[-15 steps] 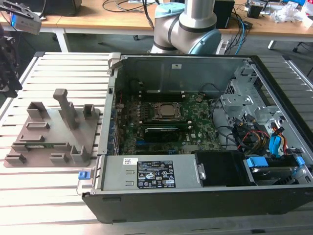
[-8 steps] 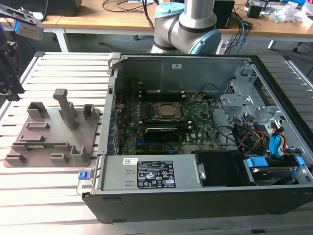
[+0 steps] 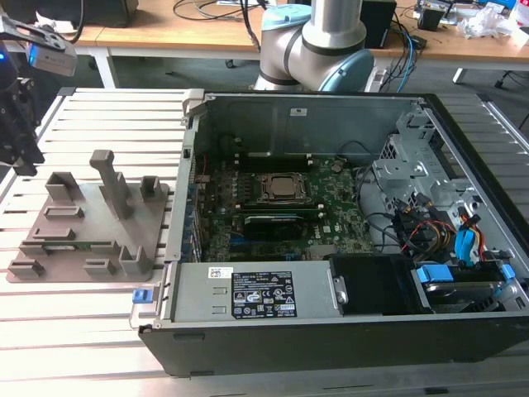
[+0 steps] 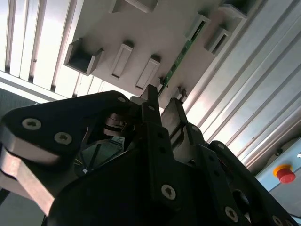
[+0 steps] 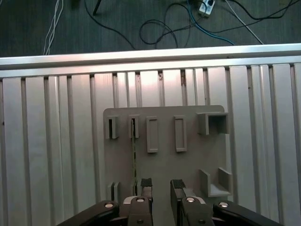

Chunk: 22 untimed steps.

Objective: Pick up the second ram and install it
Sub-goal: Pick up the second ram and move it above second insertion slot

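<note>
Gripper over fixture tray, RAM stick unpicked

Exterior view: gripper hangs over grey tray at exterior view's left; green stick lies in tray, well apart from open PC case w/ motherboard.
First wrist view: jaws spread, empty; stick on edge in tray, just beside one fingertip, not btwn them.
Second wrist view: stick beyond fingertips, untouched.

The slatted aluminium desk gleams under bright, even light. Beyond it runs a long wooden desk. Beside the slatted desk, dark grey carpet carries loose cords.
</note>
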Available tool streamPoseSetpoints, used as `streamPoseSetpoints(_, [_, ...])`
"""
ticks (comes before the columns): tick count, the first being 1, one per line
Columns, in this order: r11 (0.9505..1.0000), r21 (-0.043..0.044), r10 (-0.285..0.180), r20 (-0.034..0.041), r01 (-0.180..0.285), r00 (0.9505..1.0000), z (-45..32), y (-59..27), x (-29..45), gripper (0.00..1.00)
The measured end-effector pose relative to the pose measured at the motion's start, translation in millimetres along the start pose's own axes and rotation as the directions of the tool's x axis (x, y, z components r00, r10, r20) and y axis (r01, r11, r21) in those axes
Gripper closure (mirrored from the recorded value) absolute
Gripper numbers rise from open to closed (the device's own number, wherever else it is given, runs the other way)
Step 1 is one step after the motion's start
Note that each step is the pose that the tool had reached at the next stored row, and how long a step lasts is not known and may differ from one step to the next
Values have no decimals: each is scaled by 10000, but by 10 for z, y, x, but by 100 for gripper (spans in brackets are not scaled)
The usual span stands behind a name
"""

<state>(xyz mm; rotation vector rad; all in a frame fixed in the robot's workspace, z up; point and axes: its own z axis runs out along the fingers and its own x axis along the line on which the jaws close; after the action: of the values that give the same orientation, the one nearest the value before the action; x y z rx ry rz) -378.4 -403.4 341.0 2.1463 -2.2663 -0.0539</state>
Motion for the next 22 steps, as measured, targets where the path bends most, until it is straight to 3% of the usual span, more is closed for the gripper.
streamPoseSetpoints(22, [10000, 0, 0, 0, 0, 10000, 245, -10, 2, 70])
